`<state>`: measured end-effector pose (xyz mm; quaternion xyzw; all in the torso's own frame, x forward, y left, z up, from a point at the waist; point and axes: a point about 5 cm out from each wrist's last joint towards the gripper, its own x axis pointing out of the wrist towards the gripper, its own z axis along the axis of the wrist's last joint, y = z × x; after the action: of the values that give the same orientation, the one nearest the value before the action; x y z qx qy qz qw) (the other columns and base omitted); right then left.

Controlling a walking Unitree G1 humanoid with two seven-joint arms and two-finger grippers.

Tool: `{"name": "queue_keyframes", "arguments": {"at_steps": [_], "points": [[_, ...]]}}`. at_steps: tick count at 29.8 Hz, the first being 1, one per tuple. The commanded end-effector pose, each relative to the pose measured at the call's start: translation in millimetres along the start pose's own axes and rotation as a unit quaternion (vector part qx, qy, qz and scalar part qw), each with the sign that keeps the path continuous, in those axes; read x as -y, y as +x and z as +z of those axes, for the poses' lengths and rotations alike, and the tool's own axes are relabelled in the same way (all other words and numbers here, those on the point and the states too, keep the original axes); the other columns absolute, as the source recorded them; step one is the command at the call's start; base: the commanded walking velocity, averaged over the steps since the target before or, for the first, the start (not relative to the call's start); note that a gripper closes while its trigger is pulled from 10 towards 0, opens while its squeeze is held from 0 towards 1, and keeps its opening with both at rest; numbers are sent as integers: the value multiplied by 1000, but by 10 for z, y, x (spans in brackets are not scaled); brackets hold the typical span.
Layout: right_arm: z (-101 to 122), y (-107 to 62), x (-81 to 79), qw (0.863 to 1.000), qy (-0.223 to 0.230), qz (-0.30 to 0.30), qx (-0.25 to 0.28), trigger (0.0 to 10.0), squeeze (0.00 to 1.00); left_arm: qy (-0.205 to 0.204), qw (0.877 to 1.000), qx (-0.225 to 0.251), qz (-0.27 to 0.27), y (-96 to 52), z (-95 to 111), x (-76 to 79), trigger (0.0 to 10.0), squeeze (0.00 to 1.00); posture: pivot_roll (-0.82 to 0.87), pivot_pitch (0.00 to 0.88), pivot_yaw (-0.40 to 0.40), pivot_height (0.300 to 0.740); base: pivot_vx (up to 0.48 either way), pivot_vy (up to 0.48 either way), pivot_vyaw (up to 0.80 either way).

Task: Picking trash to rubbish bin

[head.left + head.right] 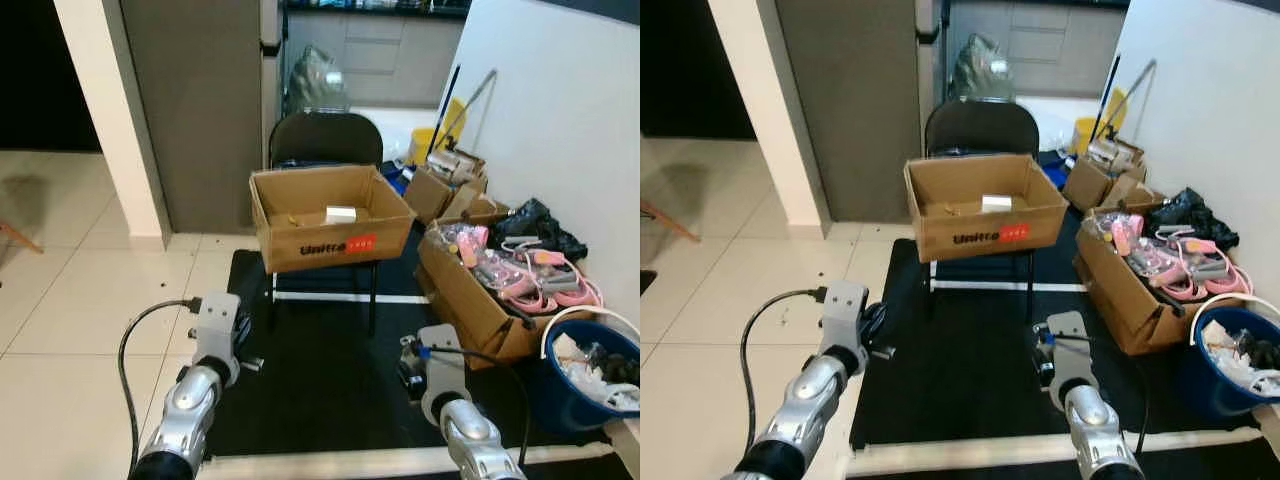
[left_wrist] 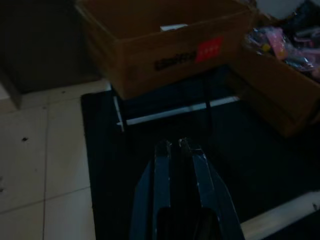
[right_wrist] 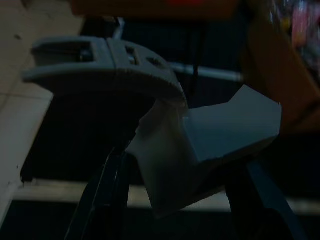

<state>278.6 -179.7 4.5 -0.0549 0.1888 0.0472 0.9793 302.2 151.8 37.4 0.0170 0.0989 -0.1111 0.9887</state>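
A stiff, angular piece of grey plastic trash is sitting between the fingers of the right hand [image 3: 175,200], which is clenching it low in front of the robot, over the black mat [image 1: 330,390]. It is probably being carried this way so it stays clear of the floor until a bin is reached. The left hand [image 2: 180,150] is hanging forward with its fingers pressed together, holding nothing. Ahead, an open cardboard box [image 1: 330,215] is resting on a black folding chair [image 1: 325,140], a likely drop point if it is serving as the bin. To the right, a longer box of pink items [image 1: 500,275] and a blue bucket [image 1: 590,375] are crowding the wall side and narrowing the approach.
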Motion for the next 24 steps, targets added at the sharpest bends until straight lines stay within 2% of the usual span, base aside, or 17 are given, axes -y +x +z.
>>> {"name": "queue_keyframes", "arguments": {"at_steps": [1, 24], "points": [[-35, -20, 67, 1000, -2, -10, -6, 10000, 0, 2, 1000, 1, -6, 16, 13, 35, 10000, 0, -70, 15, -9, 740, 371, 0, -638], [-10, 7, 56, 1000, 4, -12, -7, 10000, 0, 6, 1000, 2, -8, 8, 24, 21, 10000, 0, -60, 25, -10, 740, 367, 0, 0]]}}
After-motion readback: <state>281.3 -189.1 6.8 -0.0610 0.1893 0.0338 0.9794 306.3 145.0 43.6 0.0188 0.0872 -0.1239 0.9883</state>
